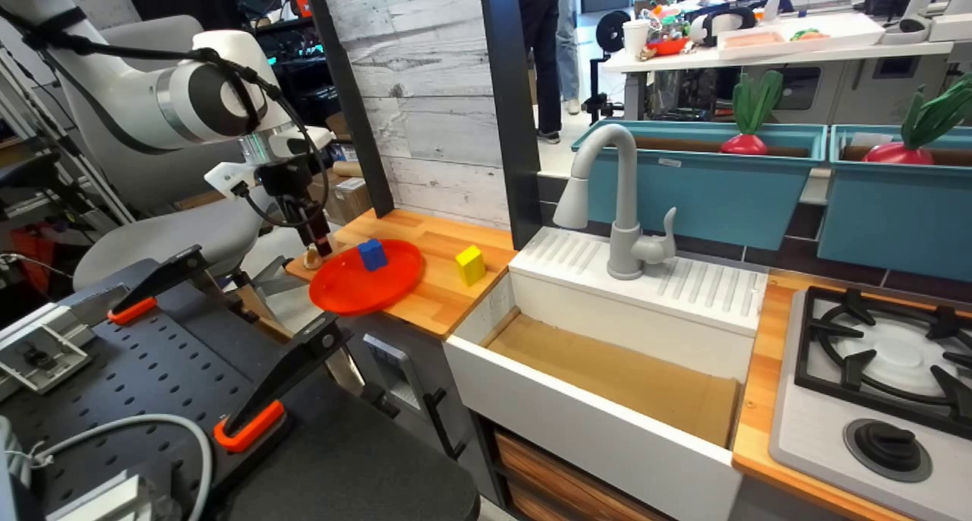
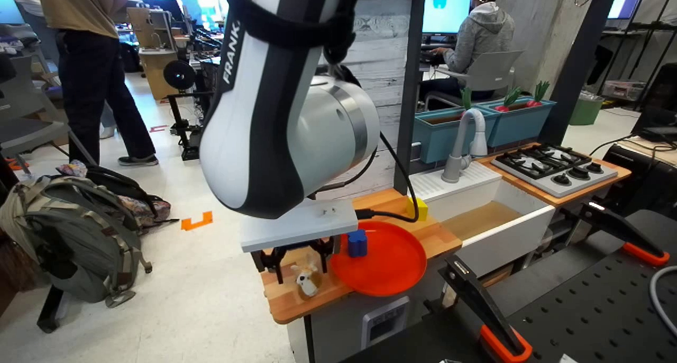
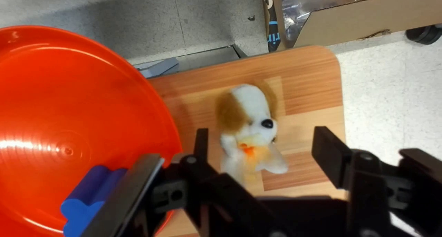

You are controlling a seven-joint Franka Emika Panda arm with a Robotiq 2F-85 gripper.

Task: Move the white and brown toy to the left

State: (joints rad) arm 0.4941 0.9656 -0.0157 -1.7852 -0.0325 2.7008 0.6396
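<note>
The gripper (image 3: 261, 142) hangs unclenched over the wooden countertop (image 3: 310, 98), holding nothing, its fingers (image 3: 329, 157) spread to either side of the white and brown toy (image 3: 247, 126), presumably having just let go of it. The toy sits between the red plate (image 3: 89, 119) and the countertop's end; that tight spot probably explains why one finger stands so near the plate's rim

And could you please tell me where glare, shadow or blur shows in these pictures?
Wrist view: a streak of glare lies on the plate, a shadow dims part of the floor, and the pincer in the foreground is out of focus, with the toy looking somewhat soft too; in an exterior view, the windows in the background are washed out.
</note>
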